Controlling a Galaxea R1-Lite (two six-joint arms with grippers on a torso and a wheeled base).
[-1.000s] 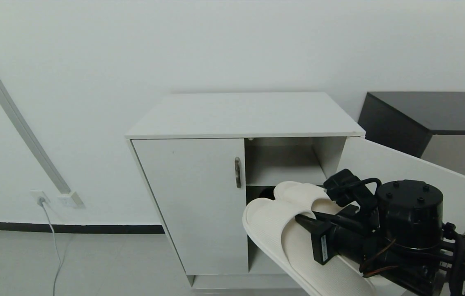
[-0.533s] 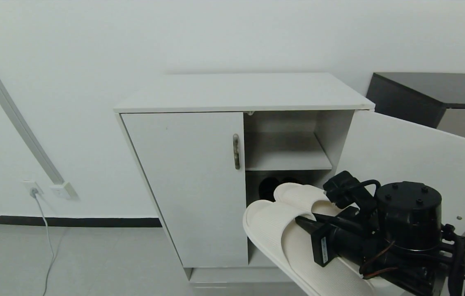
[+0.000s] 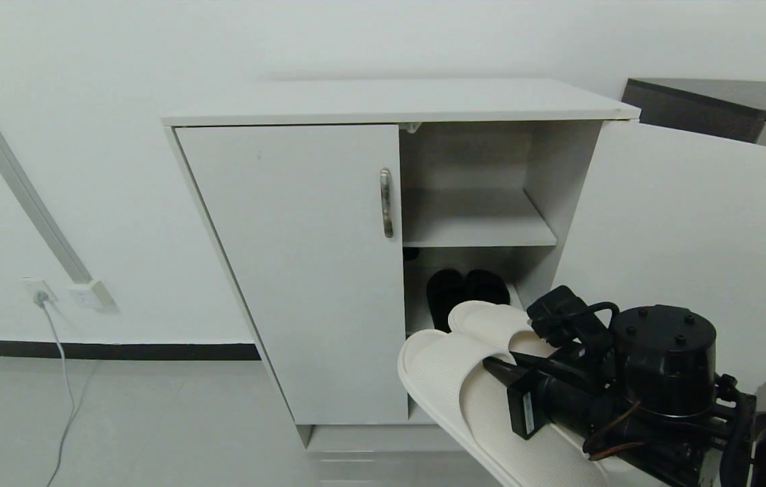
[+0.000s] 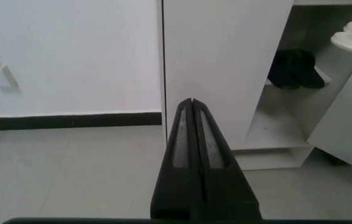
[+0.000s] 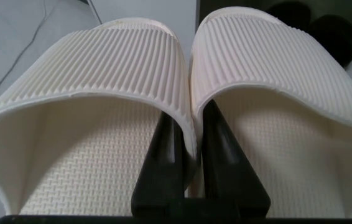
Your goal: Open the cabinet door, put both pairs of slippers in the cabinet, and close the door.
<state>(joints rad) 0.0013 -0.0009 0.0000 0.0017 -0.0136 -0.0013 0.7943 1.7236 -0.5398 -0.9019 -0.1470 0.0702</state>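
We see the right gripper (image 5: 189,127) clamped on the pair of white slippers (image 5: 120,68); one finger sits inside each slipper, and together they pinch the two inner walls where the slippers touch. In the head view the pair hangs in the air in front of the cabinet (image 3: 396,101), toes pointing toward its open right half, level with the middle compartment. The right door (image 3: 687,237) stands swung wide open; the left door (image 3: 302,270) is shut, its metal handle (image 3: 386,203) upright at the inner edge. Under the upper shelf (image 3: 478,226) a pair of black slippers (image 3: 467,291) lies side by side on the floor of the middle compartment, toward the back. The left gripper (image 4: 191,109) has its fingers pressed together with nothing between them; it hangs low above the floor, facing the shut left door.
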